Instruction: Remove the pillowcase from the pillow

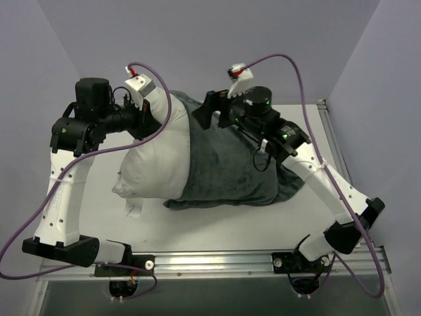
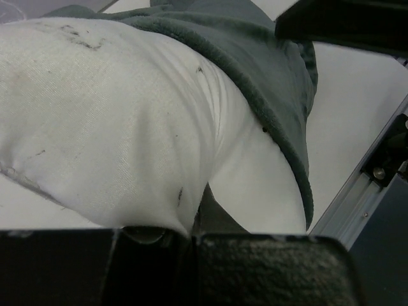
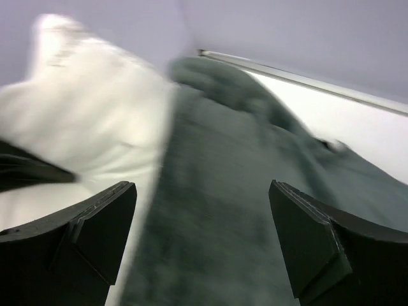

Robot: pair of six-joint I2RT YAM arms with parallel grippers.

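Showing, nearest the arm bases, a strip of bare table (image 1: 217, 237) and, just beyond it, the pillow (image 1: 154, 161) across the middle, its left part held up off the table, bare and white. Covering the right part: the pillowcase (image 1: 227, 164), grey face outward, its open hem crossing the pillow from near to far and its slack closed end spilling onto the table at the right. Judging the removal partly done, with roughly the left half out and the rest inside.

Farther back, at the pillow's far left corner: left pincer (image 2: 191, 241) clamping tight on a fold of white pillow fabric, clear of the grey hem. Probably anchoring the pillow, so that a pull on the cover slides cloth off stuffing instead of dragging the whole bundle along.

Farthest, over the far edge of the pillowcase near the hem: right pincer (image 3: 201, 191) standing wide apart, gripping nothing, with grey cloth lying below the fingers and the wrist view smeared. Likely positioning for a hold on the cover. Needing a bite on grey fabric alone, since catching white along with it would be pulling against the anchoring grip.
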